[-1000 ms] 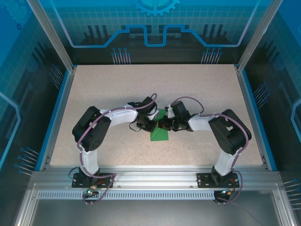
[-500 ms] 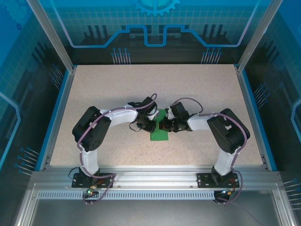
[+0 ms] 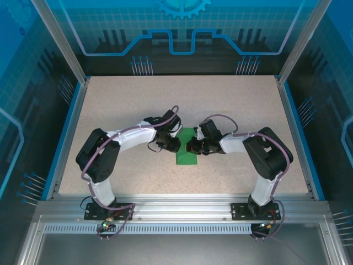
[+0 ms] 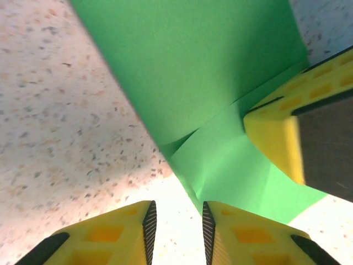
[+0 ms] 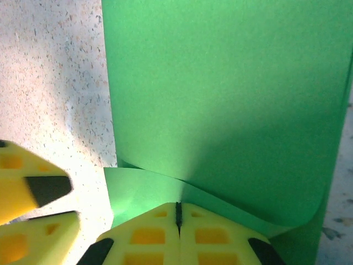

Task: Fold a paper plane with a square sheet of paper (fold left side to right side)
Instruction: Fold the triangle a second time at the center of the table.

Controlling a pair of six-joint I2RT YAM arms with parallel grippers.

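Right gripper (image 5: 177, 216) presses on the square sheet of paper (image 5: 220, 83) — left gripper (image 4: 177, 223) (narrowly parted) alongside.

From above, the left arm's black wrist (image 3: 167, 139) and the right arm's black wrist (image 3: 203, 144) cover parts of the middle of the thin, bright green sheet of paper (image 3: 186, 158). Its outline and creases there cannot be told. In the left wrist view the sheet runs off the top edge, the left arm's yellow fingers (image 4: 113, 238) are cut by the bottom edge, and the speckled beige worktop (image 4: 49, 121) is blurred. In the right wrist view the right arm's yellow fingers (image 5: 144, 238) press on the paper flap.
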